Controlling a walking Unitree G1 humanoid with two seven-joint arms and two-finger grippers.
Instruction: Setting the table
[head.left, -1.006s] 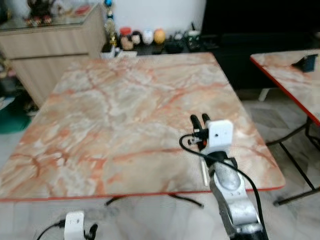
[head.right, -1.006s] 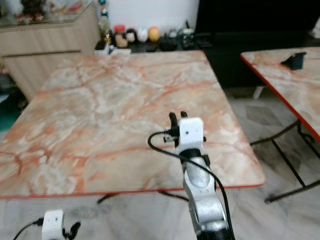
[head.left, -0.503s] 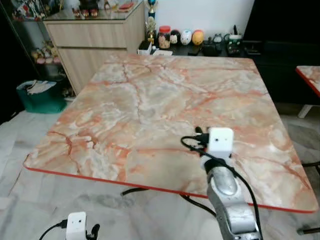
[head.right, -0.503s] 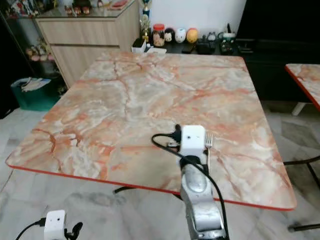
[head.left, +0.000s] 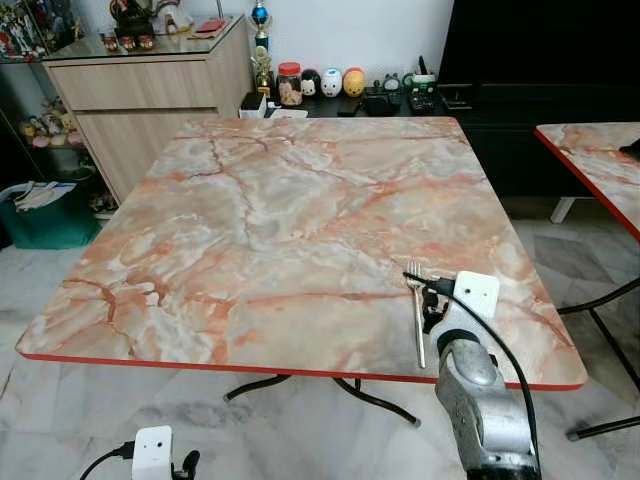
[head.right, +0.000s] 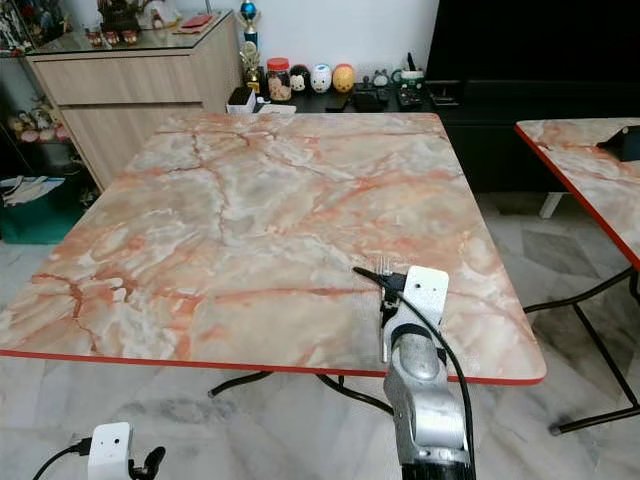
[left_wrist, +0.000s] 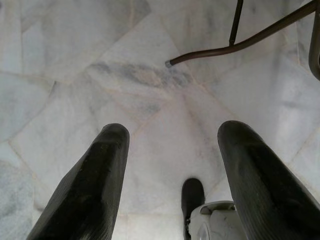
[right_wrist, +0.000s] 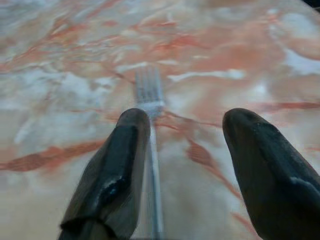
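Observation:
A silver fork (head.left: 418, 318) lies flat on the marble table (head.left: 250, 220), near its front right edge, tines pointing away from me. My right gripper (right_wrist: 187, 120) hovers low beside the fork's neck and is open. In the right wrist view the fork (right_wrist: 148, 92) runs along the inner side of one finger (right_wrist: 117, 170), with the other finger well apart from it. From the head views the right wrist (head.left: 470, 300) sits just right of the fork. My left gripper (left_wrist: 172, 132) hangs open over the floor, below the table's front left.
A second marble table (head.left: 600, 160) stands to the right across a gap of tiled floor. A wooden cabinet (head.left: 140, 85) and a low shelf with jars and figurines (head.left: 320, 80) lie behind the table. Metal table legs (left_wrist: 235, 42) cross the floor near my left gripper.
The head camera has swung, so the whole view shifted. My right arm has drawn back toward the front edge, and the fork now shows lying on the table beside it.

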